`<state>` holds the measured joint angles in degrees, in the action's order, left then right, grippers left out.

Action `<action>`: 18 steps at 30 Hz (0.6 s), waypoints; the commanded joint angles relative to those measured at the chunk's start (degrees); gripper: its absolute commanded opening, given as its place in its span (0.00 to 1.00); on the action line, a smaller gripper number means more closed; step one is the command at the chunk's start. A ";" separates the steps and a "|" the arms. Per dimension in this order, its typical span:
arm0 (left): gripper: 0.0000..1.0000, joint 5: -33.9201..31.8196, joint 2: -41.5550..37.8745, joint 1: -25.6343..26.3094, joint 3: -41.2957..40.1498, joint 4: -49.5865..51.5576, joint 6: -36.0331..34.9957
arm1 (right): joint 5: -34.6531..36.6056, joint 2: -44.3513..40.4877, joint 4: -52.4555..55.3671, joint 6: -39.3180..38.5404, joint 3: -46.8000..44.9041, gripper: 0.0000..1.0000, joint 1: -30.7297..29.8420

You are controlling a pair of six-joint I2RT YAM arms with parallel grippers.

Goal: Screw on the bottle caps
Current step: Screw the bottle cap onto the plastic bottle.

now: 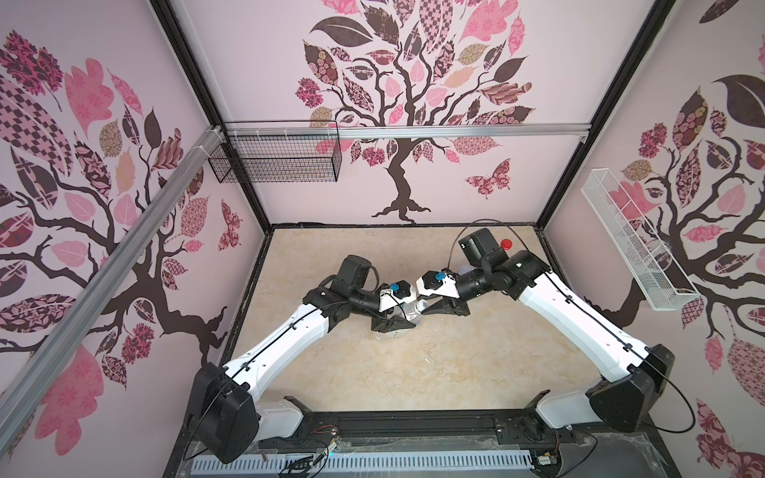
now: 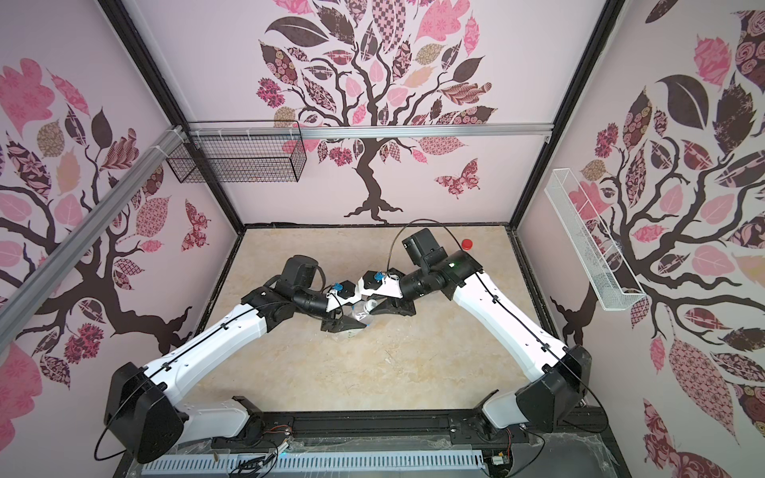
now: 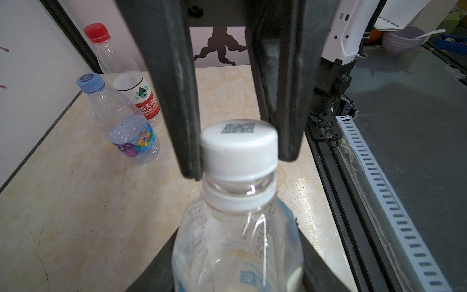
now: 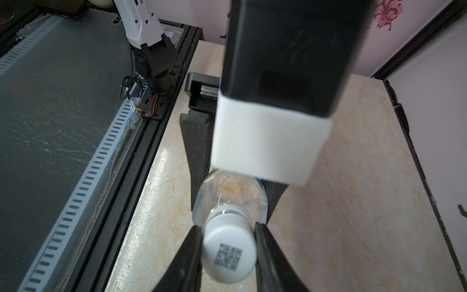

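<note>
My left gripper [image 3: 237, 274] is shut on the body of a clear bottle [image 3: 237, 240] with a white-blue label, held tilted near the table's middle. Its white cap [image 4: 228, 252], printed with a dark square code, sits on the neck. My right gripper [image 4: 228, 254] is shut on this cap, one finger [image 3: 177, 106] pressed on each side. Both top views show the two grippers meeting at the bottle [image 1: 407, 316], [image 2: 359, 316]. The red-labelled bottle [image 3: 131, 83] wears a red cap [image 3: 97, 32]. The squat bluish bottle [image 3: 129, 129] beside it wears a blue cap [image 3: 89, 81].
The red cap [image 1: 505, 243] shows at the back right of the table, behind my right arm. A black wire basket [image 1: 281, 153] hangs on the back wall and a white one [image 1: 633, 248] on the right wall. A black rail [image 1: 414, 422] runs along the front edge.
</note>
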<state>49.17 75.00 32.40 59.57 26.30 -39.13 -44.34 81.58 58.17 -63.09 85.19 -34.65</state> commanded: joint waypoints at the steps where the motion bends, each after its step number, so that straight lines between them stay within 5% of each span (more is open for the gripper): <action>1: 0.36 0.15 -0.17 -0.01 0.57 -0.40 -0.55 | -0.58 0.39 3.77 0.11 3.20 0.31 -0.33; 18: 0.33 -9.67 -0.17 0.71 1.32 -2.90 4.62 | 16.24 -2.92 -5.63 10.52 -1.44 0.30 -5.40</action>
<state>42.04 74.98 33.08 59.90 26.46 -38.83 -30.92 80.47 55.42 -55.70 84.64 -38.81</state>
